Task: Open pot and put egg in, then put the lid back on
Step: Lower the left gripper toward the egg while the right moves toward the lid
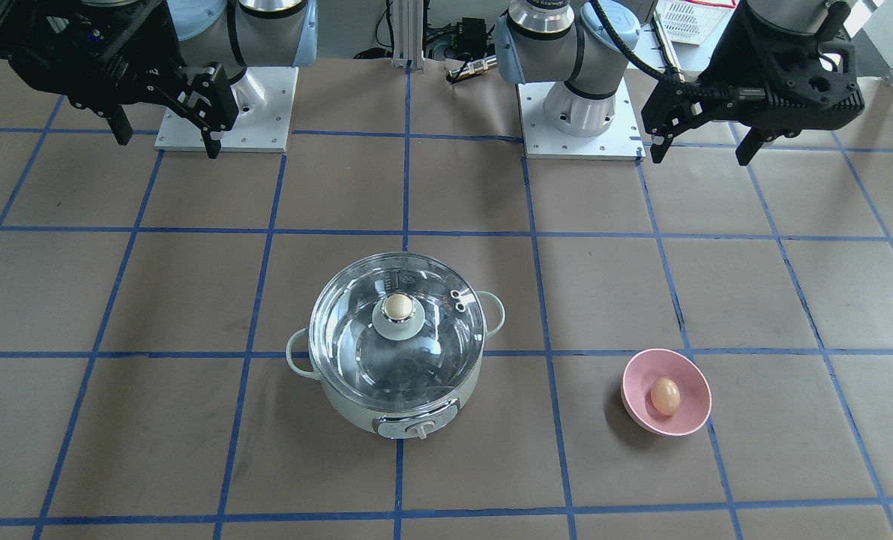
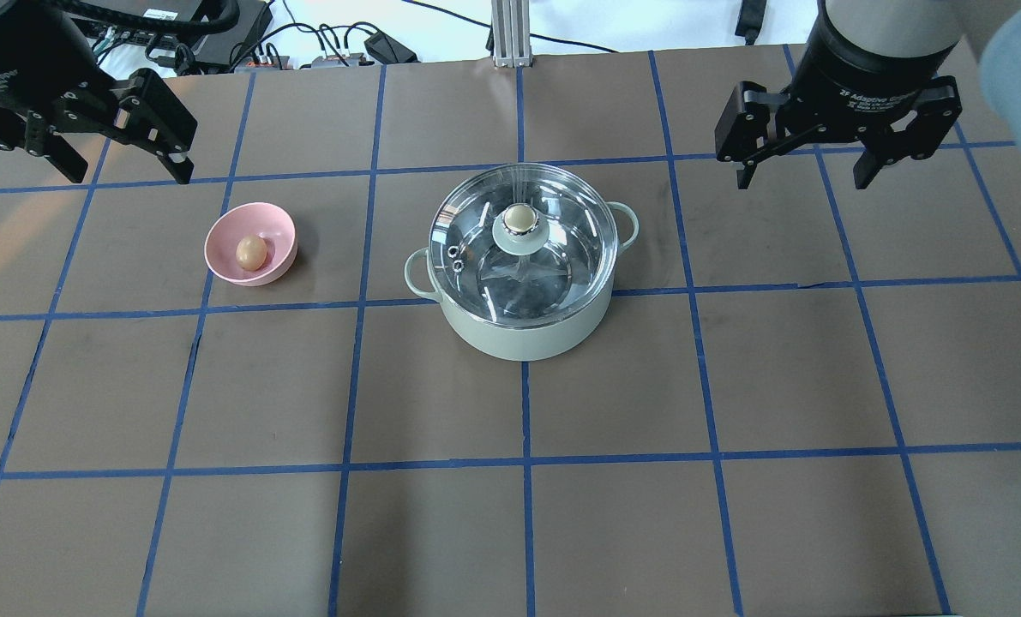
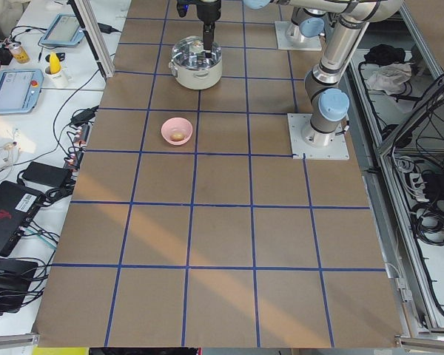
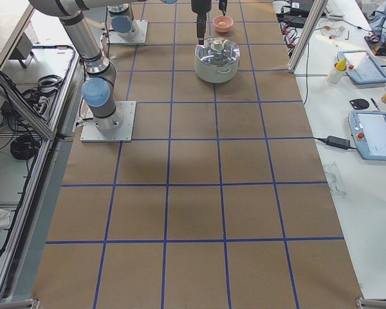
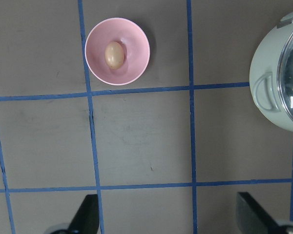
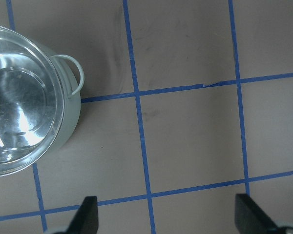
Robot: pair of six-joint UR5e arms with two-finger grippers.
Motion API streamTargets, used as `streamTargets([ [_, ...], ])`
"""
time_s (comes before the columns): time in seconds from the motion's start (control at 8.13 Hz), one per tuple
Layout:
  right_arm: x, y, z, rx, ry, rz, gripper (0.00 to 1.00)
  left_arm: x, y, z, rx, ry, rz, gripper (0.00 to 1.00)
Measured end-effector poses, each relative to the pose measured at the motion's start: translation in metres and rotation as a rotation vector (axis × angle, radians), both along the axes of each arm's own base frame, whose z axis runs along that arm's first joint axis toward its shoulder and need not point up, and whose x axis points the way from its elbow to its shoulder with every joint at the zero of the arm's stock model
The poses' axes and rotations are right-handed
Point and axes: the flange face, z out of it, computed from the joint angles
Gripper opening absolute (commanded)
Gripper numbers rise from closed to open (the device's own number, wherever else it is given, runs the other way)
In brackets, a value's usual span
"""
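Observation:
The mint-green pot (image 2: 519, 338) stands mid-table with the glass lid (image 2: 561, 257) closed on it; the cream knob (image 2: 519, 218) is at the lid's centre. The egg (image 2: 251, 253) lies in a pink bowl (image 2: 270, 223) to the pot's left. My left gripper (image 2: 129, 176) is open and empty, hovering high beyond the bowl. My right gripper (image 2: 803, 182) is open and empty, high and to the pot's right. The left wrist view shows the egg (image 5: 114, 54) and the pot's edge (image 5: 268, 73). The right wrist view shows the lid (image 6: 24, 107).
Brown paper with a blue tape grid covers the table. The two arm bases (image 1: 225, 112) (image 1: 577, 120) stand at the robot's side. In the front-facing view the bowl (image 1: 641, 367) is right of the pot (image 1: 401, 390). Tablets and cables lie off the table's far edge (image 3: 15, 81).

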Motion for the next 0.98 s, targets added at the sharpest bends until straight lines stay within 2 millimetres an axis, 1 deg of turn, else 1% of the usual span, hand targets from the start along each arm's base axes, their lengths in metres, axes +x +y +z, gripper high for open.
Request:
streamTargets([
  [0.25, 0.001, 0.002, 0.003, -0.008, -0.012, 0.000, 1.00, 0.000, 0.000, 0.000, 0.002, 0.000, -0.001, 1.00],
  [0.49, -0.001, 0.009, 0.014, -0.031, -0.004, 0.008, 1.00, 0.002, -0.002, -0.004, 0.010, 0.006, -0.006, 1.00],
  [0.61, 0.000, 0.011, 0.018, -0.040, -0.008, 0.015, 1.00, 0.005, -0.007, -0.010, 0.016, 0.010, -0.034, 0.96],
  [0.86, 0.003, 0.010, 0.021, -0.055, -0.020, 0.044, 1.00, 0.019, -0.030, -0.028, 0.004, 0.012, -0.046, 0.81],
  [0.98, 0.005, 0.006, 0.017, -0.047, -0.026, 0.069, 1.00, 0.032, -0.042, -0.040, 0.012, 0.014, -0.033, 0.81],
])
